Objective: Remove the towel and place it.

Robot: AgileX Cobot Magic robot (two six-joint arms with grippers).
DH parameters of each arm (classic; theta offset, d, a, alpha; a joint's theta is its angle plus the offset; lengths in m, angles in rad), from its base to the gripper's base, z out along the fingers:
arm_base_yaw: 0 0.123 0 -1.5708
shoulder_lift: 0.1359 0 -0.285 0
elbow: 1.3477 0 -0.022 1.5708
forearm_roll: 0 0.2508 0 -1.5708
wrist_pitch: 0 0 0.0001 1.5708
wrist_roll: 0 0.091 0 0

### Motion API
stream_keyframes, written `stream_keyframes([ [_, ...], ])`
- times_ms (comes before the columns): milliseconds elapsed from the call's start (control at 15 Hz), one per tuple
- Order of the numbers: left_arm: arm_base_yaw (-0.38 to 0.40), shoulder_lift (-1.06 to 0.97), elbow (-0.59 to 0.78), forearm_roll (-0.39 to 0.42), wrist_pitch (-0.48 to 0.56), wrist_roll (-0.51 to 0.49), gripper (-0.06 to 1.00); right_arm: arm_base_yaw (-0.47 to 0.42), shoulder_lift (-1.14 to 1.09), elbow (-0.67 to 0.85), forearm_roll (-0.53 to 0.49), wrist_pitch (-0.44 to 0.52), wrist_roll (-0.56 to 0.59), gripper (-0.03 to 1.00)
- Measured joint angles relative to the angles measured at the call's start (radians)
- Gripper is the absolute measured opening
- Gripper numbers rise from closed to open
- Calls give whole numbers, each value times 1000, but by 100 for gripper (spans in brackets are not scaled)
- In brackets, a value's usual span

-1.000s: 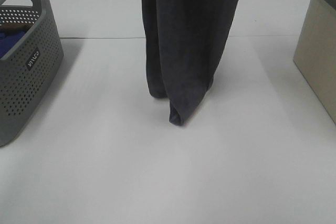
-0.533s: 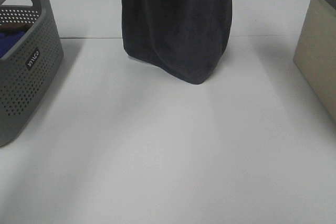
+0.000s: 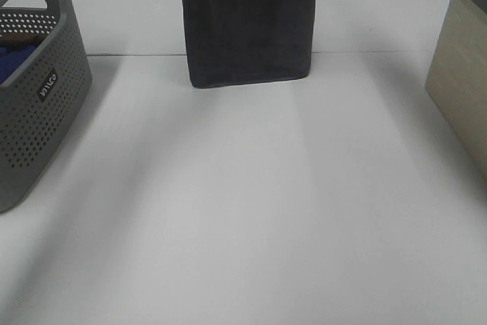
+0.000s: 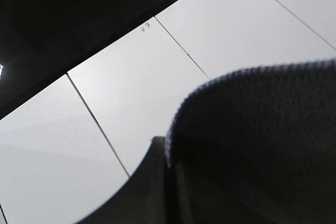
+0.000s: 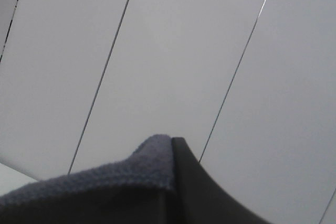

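The dark charcoal towel hangs flat and spread out over the far middle of the white table. Its straight bottom hem is just above the table top, and its upper part runs out of the exterior view. Neither gripper shows in that view. In the left wrist view my left gripper is shut on a top corner of the towel, with light panels behind. In the right wrist view my right gripper is shut on the other corner of the towel.
A grey perforated basket stands at the left edge with a blue cloth inside. A beige bin stands at the right edge.
The towel has risen and been pulled flat. Its bunched lower end, which hung low near the table's middle, is now a straight hem further back and higher.
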Motion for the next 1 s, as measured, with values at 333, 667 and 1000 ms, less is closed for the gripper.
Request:
stream_keyframes([
  [333,27,100,-196,21,76,-93,0,-16,17,0,24,-12,1,1],
  [667,35,99,-200,79,392,-281,0,-16,24,-4,88,113,1,1],
  [1000,-4,-12,-200,73,1045,-351,0,-16,-34,-6,321,512,-45,1],
])
